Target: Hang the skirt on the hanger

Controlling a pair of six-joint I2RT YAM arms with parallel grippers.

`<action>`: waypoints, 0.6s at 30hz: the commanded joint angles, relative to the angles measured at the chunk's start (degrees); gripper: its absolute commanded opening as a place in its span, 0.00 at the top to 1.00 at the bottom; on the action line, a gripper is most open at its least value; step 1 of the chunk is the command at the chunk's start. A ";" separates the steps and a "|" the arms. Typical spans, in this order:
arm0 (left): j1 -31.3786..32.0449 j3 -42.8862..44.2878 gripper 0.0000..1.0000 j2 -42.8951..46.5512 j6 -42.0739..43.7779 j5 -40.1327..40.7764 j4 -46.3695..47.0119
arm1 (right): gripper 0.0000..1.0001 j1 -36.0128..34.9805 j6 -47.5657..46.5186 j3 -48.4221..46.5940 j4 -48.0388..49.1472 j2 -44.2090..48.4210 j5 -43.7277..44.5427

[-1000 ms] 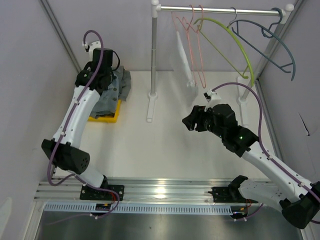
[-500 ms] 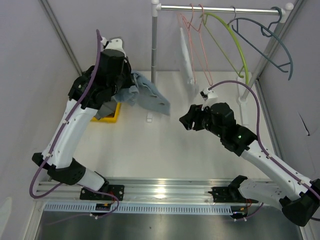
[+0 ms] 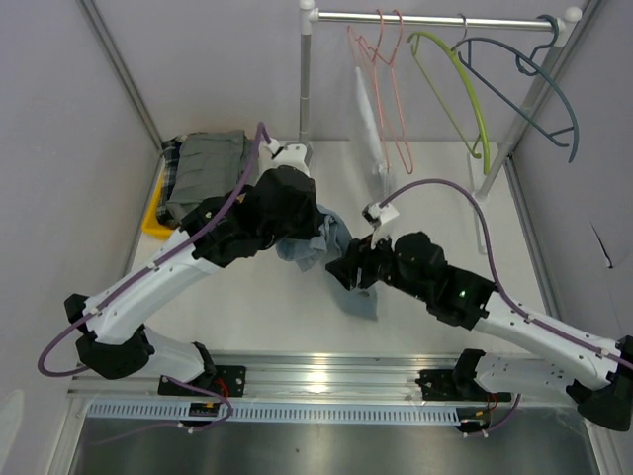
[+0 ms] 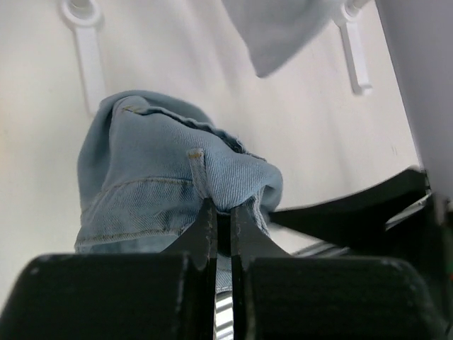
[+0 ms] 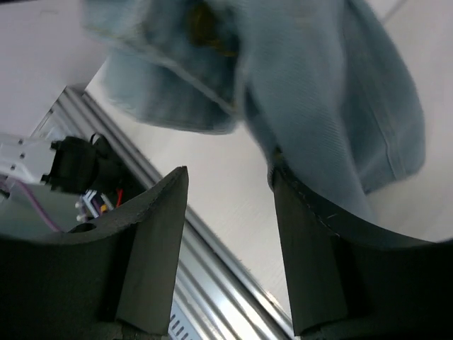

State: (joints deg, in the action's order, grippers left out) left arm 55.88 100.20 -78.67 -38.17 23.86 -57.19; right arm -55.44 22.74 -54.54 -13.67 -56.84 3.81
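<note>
A light blue denim skirt (image 3: 326,245) hangs over the middle of the table. My left gripper (image 3: 302,230) is shut on a fold of it, seen in the left wrist view (image 4: 223,209) with the skirt (image 4: 156,191) bunched at the fingertips. My right gripper (image 3: 346,272) is open right beside the hanging skirt; in the right wrist view (image 5: 230,180) the denim (image 5: 318,92) lies against the right finger (image 5: 311,234). Several hangers hang on the rail at the back: pink (image 3: 391,89), green (image 3: 455,94) and blue-grey (image 3: 539,84).
A yellow tray (image 3: 156,213) at the back left holds a grey folded garment (image 3: 203,173). The rack's posts (image 3: 305,89) and feet (image 3: 381,178) stand at the back. Grey walls close both sides. An aluminium rail (image 3: 326,381) runs along the near edge.
My left arm has swung from the yellow tray towards the table's middle, carrying the skirt. My right arm has moved left and nearer, up to the skirt.
</note>
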 commanded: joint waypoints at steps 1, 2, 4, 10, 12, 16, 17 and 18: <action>1.51 0.61 1.00 -1.12 -6.73 3.30 6.56 | 0.43 -7.30 0.29 3.03 6.72 0.07 6.99; 1.78 0.52 1.00 -1.48 -7.26 3.04 6.56 | 0.43 -8.79 0.72 3.65 7.60 -0.37 8.21; 2.39 0.43 1.00 -2.01 -8.32 3.21 6.83 | 0.42 -12.56 1.34 5.67 10.06 -1.08 12.42; 3.10 0.43 1.00 -2.54 -9.55 3.91 7.18 | 0.45 -20.05 5.03 6.74 8.67 -2.40 27.53; 3.10 0.61 1.00 -2.45 -9.81 4.44 7.00 | 0.46 -24.00 5.56 6.56 6.73 -1.53 35.88; 3.19 1.13 1.00 -2.71 -9.82 4.71 6.74 | 0.43 -29.20 3.71 7.17 8.84 2.34 41.54; 3.19 1.40 1.00 -2.71 -9.90 4.62 6.83 | 0.43 -28.85 3.71 7.34 8.92 2.00 40.84; 3.19 1.40 1.00 -2.71 -9.99 4.45 6.91 | 0.44 -28.15 3.54 7.43 9.27 1.30 39.88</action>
State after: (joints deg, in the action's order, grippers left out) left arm 58.61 100.03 -82.13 -46.52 26.61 -54.74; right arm -84.14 26.09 -46.94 -7.75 -56.29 36.97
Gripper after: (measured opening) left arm 0.040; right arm 0.563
